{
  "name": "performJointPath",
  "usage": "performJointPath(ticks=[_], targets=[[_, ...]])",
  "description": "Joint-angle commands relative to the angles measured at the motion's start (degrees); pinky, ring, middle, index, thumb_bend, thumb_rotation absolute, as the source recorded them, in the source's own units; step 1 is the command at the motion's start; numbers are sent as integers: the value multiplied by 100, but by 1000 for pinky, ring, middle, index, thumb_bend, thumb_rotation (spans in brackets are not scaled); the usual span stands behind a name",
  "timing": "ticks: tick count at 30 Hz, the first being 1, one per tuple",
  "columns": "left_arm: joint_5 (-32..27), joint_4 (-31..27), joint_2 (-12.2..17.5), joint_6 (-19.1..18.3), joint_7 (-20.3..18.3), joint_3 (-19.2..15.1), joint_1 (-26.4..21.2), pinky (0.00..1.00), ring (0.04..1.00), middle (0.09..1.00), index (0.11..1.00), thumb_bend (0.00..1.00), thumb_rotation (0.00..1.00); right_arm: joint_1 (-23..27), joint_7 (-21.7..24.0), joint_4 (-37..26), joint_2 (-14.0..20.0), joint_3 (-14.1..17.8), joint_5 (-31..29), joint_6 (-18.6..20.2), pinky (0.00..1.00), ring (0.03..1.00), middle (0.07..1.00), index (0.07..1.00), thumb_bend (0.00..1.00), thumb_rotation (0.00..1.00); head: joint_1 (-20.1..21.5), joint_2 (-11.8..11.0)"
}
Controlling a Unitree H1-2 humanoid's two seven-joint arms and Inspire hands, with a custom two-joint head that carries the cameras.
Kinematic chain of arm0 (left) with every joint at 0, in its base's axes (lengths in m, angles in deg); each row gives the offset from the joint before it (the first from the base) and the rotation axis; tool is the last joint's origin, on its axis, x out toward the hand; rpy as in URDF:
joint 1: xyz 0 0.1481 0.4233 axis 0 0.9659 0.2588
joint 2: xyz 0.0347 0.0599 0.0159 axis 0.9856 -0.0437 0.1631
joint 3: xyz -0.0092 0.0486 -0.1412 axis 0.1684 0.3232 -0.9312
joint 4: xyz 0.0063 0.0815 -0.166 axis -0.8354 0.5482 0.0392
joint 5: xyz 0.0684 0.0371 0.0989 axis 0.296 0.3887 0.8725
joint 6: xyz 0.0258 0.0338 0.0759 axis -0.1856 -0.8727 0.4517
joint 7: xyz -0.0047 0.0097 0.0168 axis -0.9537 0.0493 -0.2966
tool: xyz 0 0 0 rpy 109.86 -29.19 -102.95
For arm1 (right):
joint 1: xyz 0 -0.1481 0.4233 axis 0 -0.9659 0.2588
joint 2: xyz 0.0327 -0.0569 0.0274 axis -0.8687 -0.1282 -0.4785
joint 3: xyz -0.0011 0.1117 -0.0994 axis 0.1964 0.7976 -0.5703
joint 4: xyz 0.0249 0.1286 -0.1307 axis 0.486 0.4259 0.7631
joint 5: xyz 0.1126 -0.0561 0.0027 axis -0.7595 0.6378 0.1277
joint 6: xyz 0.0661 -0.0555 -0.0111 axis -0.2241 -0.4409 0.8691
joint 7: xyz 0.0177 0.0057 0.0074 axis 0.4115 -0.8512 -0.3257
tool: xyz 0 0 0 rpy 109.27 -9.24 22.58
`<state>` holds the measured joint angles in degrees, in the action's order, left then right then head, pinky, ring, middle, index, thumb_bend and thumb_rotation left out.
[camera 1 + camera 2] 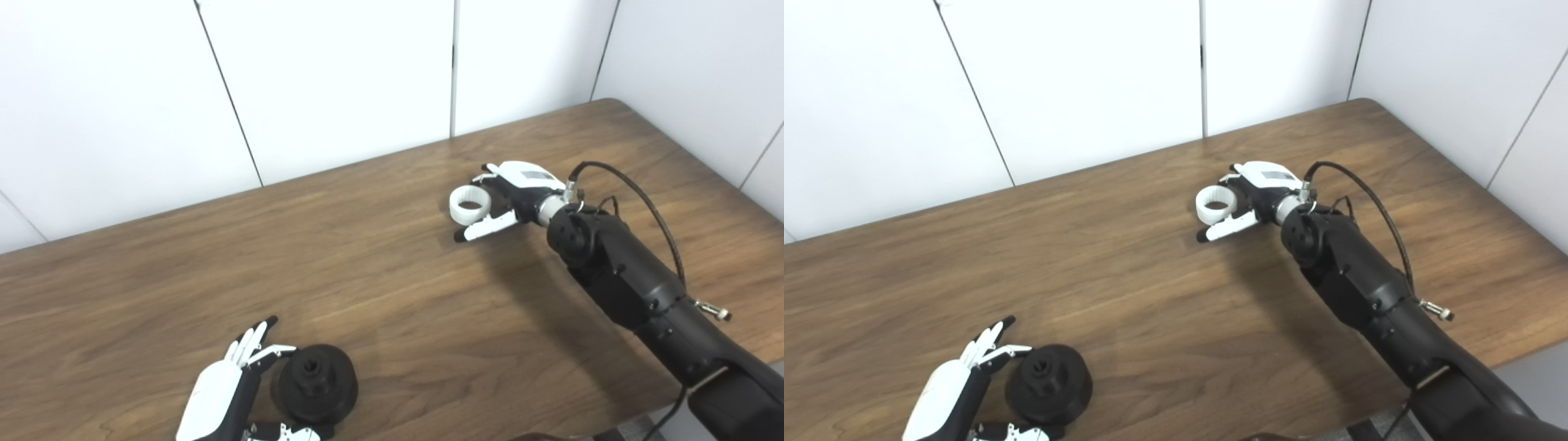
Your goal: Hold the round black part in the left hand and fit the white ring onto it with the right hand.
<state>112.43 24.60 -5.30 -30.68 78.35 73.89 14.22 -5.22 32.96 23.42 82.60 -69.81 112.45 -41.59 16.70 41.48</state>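
We are looking down at a brown wooden desk (pixel 380 269) set against white wall panels, with our two arms reaching in from the bottom edge.

Our left hand (pixel 223 392) lies near the lower left corner, palm turned toward the round black part (pixel 317 383). This part is a dome-shaped piece with a raised hub and a hole at its top, and it sits on the desk. The fingers (pixel 251 342) are spread and extended just beside it on the far side, with the thumb curling in below. They cup the part loosely; we cannot tell whether any of them touch it, and it does not look gripped or lifted.

Our right hand (pixel 508 199) is stretched far out toward the middle right of the desk, well apart from the left. The white ring (pixel 470 205) rests just at its fingers, which bracket it from two sides, one above and one below. Whether they already press on the ring we cannot tell.

We judge that both hands are at the grasping step. Next, each hand needs to close firmly on its piece, lift it, and bring the ring over the black part's hub, lined up squarely.
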Motion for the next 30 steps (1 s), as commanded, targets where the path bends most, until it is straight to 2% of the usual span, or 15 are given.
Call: performJointPath(ticks=[1,10,18,30], targets=[[59,-181,11,3,11,-10,-43,1000,1000,998,646,900,366,176,-249,-54,29,74,-18,-92,953,1000,1000,828,1000,594,-8,7],[34,-199,-2,8,11,-30,-23,1000,1000,1000,647,904,366,108,-489,45,2,43,-82,-177,954,998,1000,812,985,582,-23,34],[27,-169,-14,26,33,-39,-50,1000,1000,999,645,911,377,16,-1012,115,-80,106,-192,-445,924,970,960,752,907,533,-48,56],[42,-242,-32,-66,-52,-53,-88,1000,1000,1000,647,908,362,43,-1583,370,-353,51,-126,-377,909,941,943,743,873,539,-109,73]])
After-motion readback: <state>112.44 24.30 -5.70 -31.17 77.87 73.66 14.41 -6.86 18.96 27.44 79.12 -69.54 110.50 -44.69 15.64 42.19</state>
